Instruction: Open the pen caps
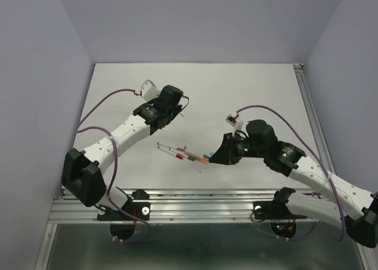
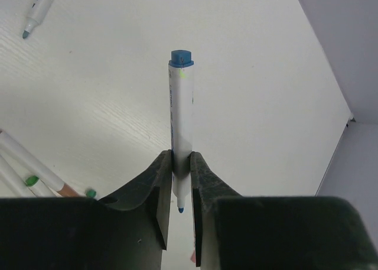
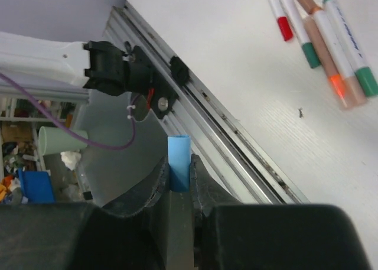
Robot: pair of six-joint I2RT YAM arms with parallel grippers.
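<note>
Each gripper clamps one half of a blue pen, pulled apart.

The left gripper [image 2: 180, 161] has its jaws narrowed around a long white plastic pen barrel [image 2: 181, 104], which stands upright between the pads with its blue nib bared low in the gap and a blue end plug at the top, over the white table [image 2: 266, 104]. The right gripper [image 3: 178, 162] is pinched shut on a short light-blue plastic cap [image 3: 179, 155], its open end poking up past the fingertips above the aluminium rail [image 3: 236, 140] at the table's near edge. A loose bunch of white pens [image 1: 184, 153] lies on the table between the arms, just beside the right gripper. These pens carry a red cap [image 3: 284, 29], two green caps [image 3: 311, 55] and an orange end [image 3: 338, 85].
</note>
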